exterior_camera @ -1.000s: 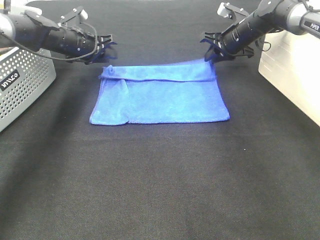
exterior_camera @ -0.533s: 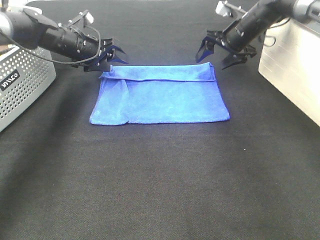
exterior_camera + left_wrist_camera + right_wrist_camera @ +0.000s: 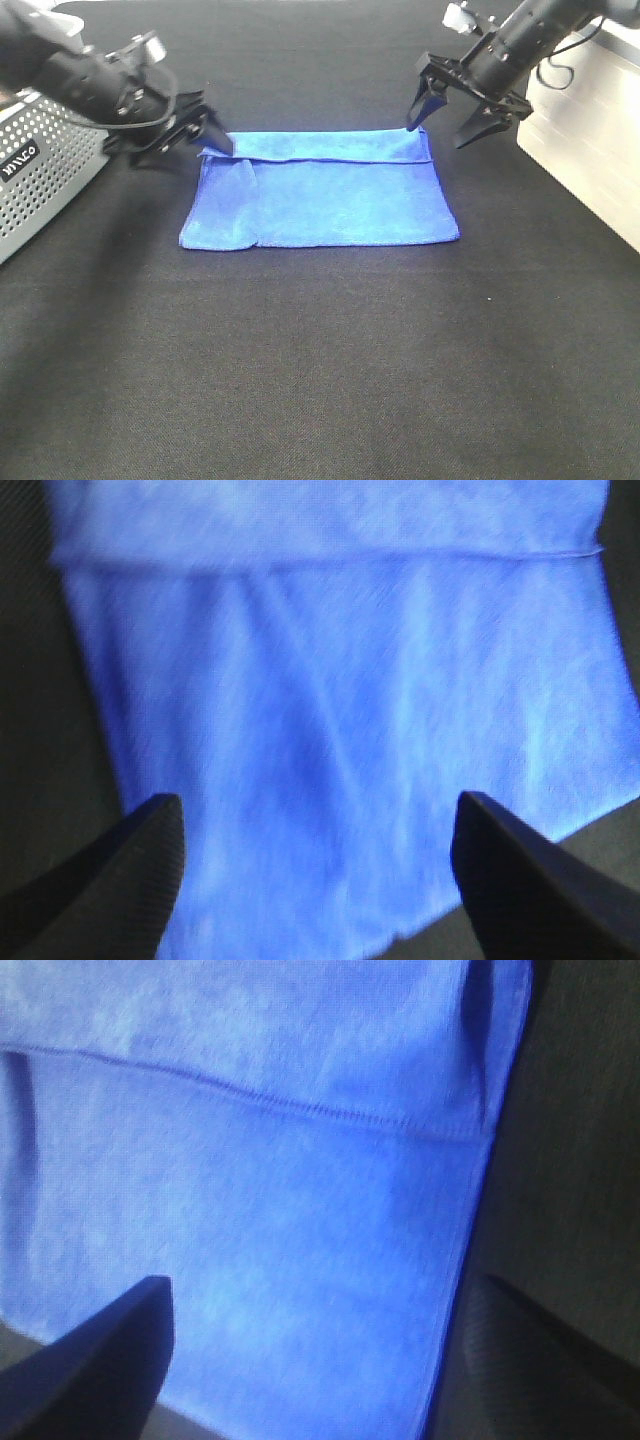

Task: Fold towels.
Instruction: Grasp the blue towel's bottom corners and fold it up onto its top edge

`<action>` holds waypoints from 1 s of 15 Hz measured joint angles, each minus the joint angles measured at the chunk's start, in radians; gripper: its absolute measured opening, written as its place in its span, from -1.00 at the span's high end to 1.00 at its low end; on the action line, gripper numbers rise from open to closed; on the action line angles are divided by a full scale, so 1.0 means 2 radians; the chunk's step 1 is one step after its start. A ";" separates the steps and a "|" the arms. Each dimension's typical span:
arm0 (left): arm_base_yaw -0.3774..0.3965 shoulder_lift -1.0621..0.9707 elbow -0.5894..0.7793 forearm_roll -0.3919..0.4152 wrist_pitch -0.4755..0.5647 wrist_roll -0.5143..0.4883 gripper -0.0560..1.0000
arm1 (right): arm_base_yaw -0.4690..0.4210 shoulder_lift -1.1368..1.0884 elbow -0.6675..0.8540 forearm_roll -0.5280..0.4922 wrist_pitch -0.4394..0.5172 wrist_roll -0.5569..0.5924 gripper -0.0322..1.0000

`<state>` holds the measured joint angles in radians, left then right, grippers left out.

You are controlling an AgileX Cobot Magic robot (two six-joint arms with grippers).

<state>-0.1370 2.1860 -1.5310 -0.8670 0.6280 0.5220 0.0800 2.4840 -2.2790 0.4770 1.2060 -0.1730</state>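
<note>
A grey perforated basket (image 3: 45,165) sits at the left edge of the black surface (image 3: 320,380). Beside it, the left fingers (image 3: 110,880) are spread wide and hold nothing, hovering at the towel's far left corner. The blue towel (image 3: 320,195) lies flat and folded, midway across the surface toward its far edge, with a narrow strip turned over along its far side. The right fingers (image 3: 100,1360) are also spread and empty, above the towel's far right corner. A white box (image 3: 585,150) stands at the right edge.
</note>
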 joint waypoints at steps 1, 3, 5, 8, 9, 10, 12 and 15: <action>0.000 -0.017 0.032 0.001 -0.013 -0.009 -0.45 | 0.000 -0.016 0.029 0.000 0.000 0.000 -0.53; 0.000 -0.033 0.081 0.004 -0.025 -0.018 -0.45 | 0.000 -0.051 0.110 -0.002 -0.003 -0.006 -0.53; 0.000 -0.028 0.104 0.010 -0.027 -0.039 -0.45 | 0.000 -0.082 0.196 -0.003 -0.046 -0.010 -0.53; 0.000 -0.022 0.104 0.017 -0.027 -0.047 -0.45 | 0.000 -0.113 0.310 0.000 -0.123 -0.032 -0.53; 0.000 -0.022 0.104 0.017 -0.029 -0.049 -0.45 | 0.000 -0.113 0.328 0.006 -0.134 -0.048 -0.53; 0.000 -0.020 0.104 0.019 -0.029 -0.054 -0.45 | 0.000 -0.112 0.340 0.012 -0.137 -0.059 -0.53; 0.000 -0.009 0.104 0.031 -0.029 -0.074 -0.45 | 0.000 -0.111 0.343 0.019 -0.144 -0.067 -0.53; -0.005 -0.004 0.104 0.033 -0.034 -0.078 -0.45 | 0.000 -0.104 0.343 0.039 -0.166 -0.076 -0.52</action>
<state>-0.1460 2.1790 -1.3230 -0.8010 0.5600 0.3660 0.0800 2.2760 -1.5930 0.5540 0.8740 -0.3250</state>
